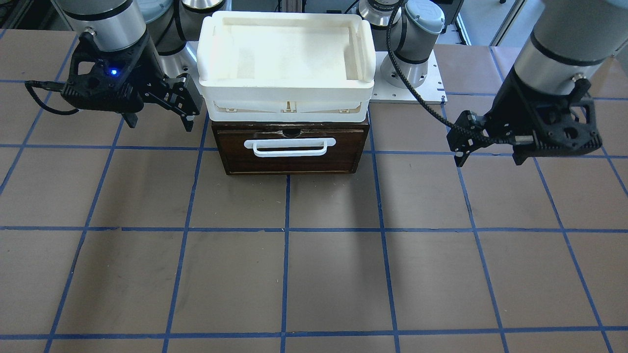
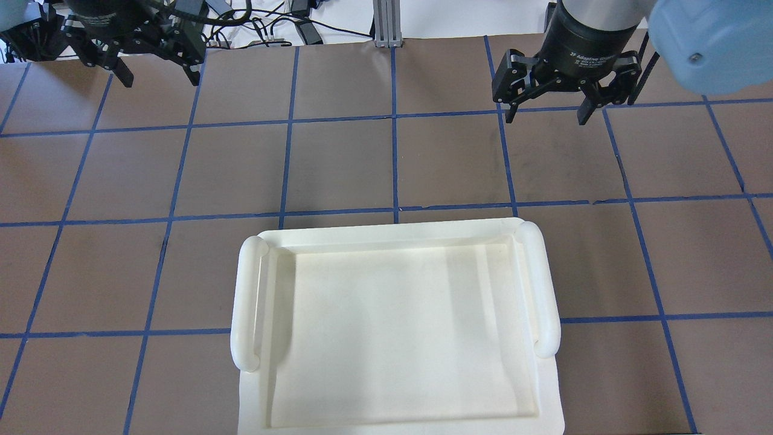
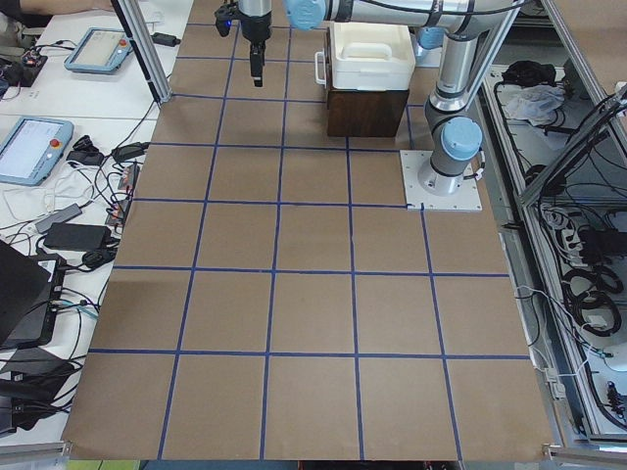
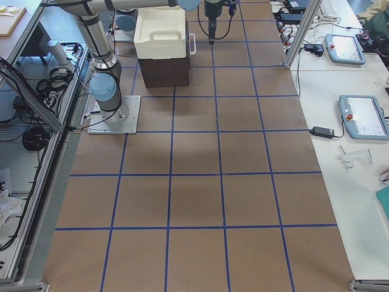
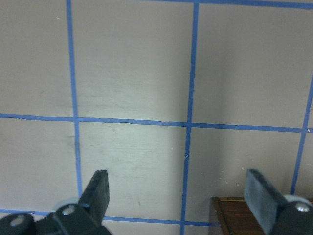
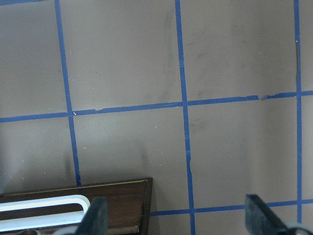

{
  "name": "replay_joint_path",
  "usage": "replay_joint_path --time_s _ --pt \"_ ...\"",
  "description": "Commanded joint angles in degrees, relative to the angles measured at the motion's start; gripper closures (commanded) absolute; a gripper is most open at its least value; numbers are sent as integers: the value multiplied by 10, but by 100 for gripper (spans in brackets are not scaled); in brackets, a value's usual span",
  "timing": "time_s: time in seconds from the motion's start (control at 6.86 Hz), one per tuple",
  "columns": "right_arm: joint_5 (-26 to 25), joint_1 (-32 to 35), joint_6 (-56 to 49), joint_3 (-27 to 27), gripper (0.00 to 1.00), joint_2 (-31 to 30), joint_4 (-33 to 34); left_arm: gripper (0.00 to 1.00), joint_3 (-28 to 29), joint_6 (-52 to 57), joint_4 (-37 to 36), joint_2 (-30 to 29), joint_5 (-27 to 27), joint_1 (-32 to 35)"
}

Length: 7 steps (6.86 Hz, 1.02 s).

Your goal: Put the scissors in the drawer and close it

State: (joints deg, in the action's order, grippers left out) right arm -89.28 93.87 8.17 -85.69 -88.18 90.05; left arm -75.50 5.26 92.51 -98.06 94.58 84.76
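The dark brown drawer (image 1: 289,162) with its white bar handle (image 1: 289,147) stands at the robot's side of the table, and its front looks pushed in. No scissors show in any view. My left gripper (image 1: 463,139) hovers open and empty beside the drawer; it also shows in the overhead view (image 2: 160,77). My right gripper (image 1: 159,122) hovers open and empty on the other side, seen overhead too (image 2: 546,118). The left wrist view shows the open fingers (image 5: 98,188) over bare table and a drawer corner (image 5: 234,215). The right wrist view shows the drawer front (image 6: 122,196).
A white plastic tray (image 1: 287,78) sits on top of the drawer box, with nothing seen in it; its rim (image 2: 247,302) fills the lower overhead view. The brown table with a blue tape grid (image 1: 314,274) stretches in front. The arm bases stand behind the box.
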Motion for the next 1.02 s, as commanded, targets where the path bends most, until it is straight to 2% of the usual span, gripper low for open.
replay_joint_path --time_s 0.0,0.29,0.58,0.87 --pt "2 0 0 0 0 0 0 0 -27 12 12 37 0 -5" --pt "2 0 0 0 0 0 0 0 -48 10 4 44 -1 -4" --pt "1 0 0 0 0 0 -1 0 -49 5 -1 43 -26 -5" --pt "2 0 0 0 0 0 -2 0 -50 4 -1 45 -27 0"
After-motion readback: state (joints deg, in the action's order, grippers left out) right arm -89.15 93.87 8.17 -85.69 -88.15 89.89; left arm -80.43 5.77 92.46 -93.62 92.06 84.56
